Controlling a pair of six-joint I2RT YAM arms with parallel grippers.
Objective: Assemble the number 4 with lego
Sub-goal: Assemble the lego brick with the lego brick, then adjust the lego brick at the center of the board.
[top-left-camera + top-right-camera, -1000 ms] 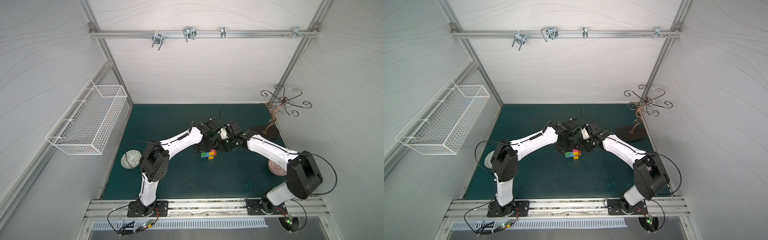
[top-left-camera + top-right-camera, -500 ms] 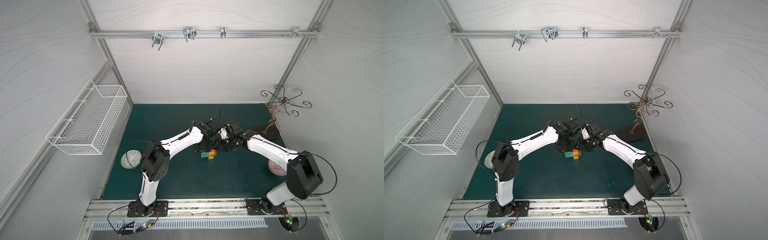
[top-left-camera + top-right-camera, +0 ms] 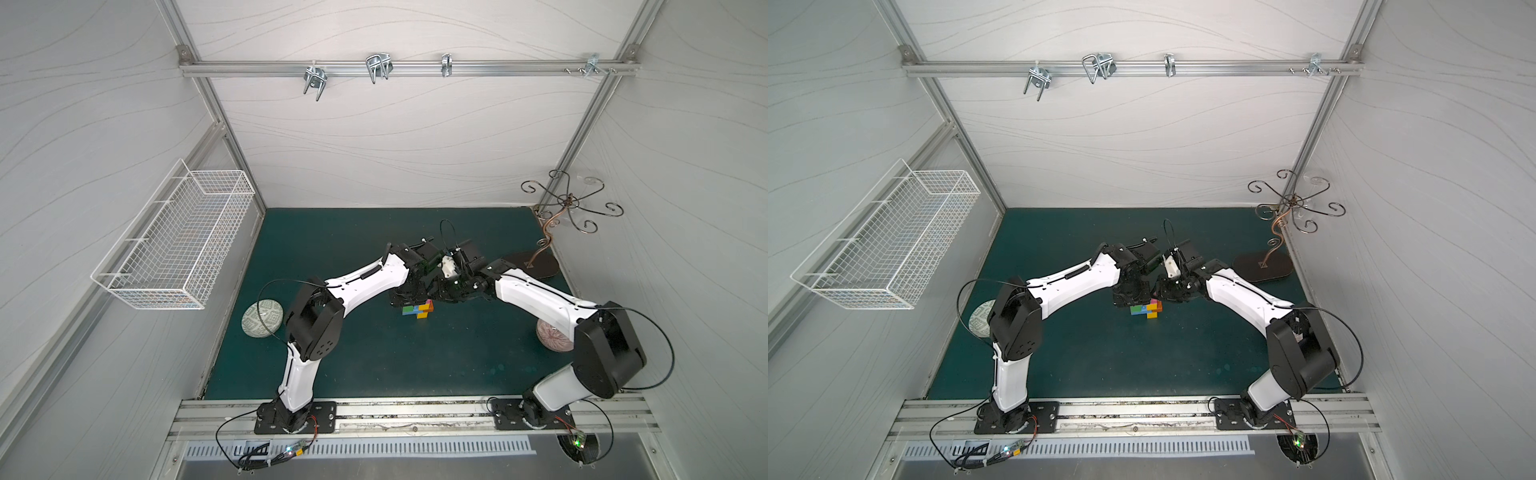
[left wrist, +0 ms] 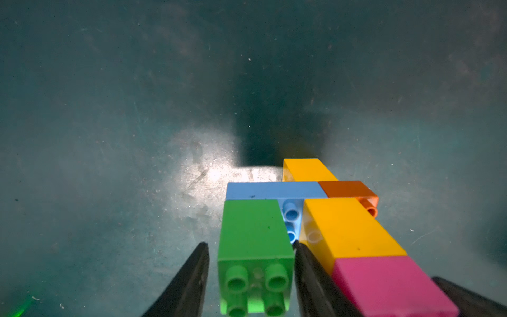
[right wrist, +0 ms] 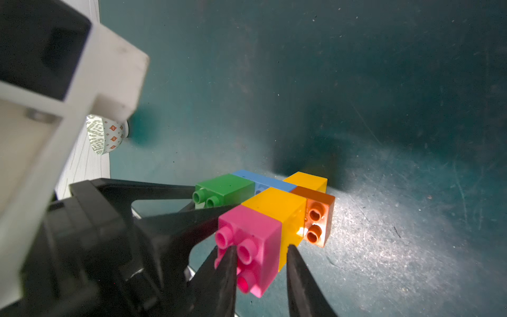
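Freeing green brick [image 4: 252,227], loose btwn fingers of part-open left gripper [image 4: 249,244], is best done straight back; pink brick [image 5: 247,227] is unclamped btwn parted right gripper [image 5: 262,247] fingers.

left arm [image 3: 361,282] reaching forward, elbow bent | left claw [image 4: 249,244] low, jaws parted | right arm [image 3: 536,291] reaching forward | right claw [image 5: 261,247] parted at pink brick [image 5: 252,233]

My left arm [image 3: 357,284], right arm [image 3: 536,293]: white shells, black joint housings, thin black looping cables; fingers [image 4: 186,285] black, tapered
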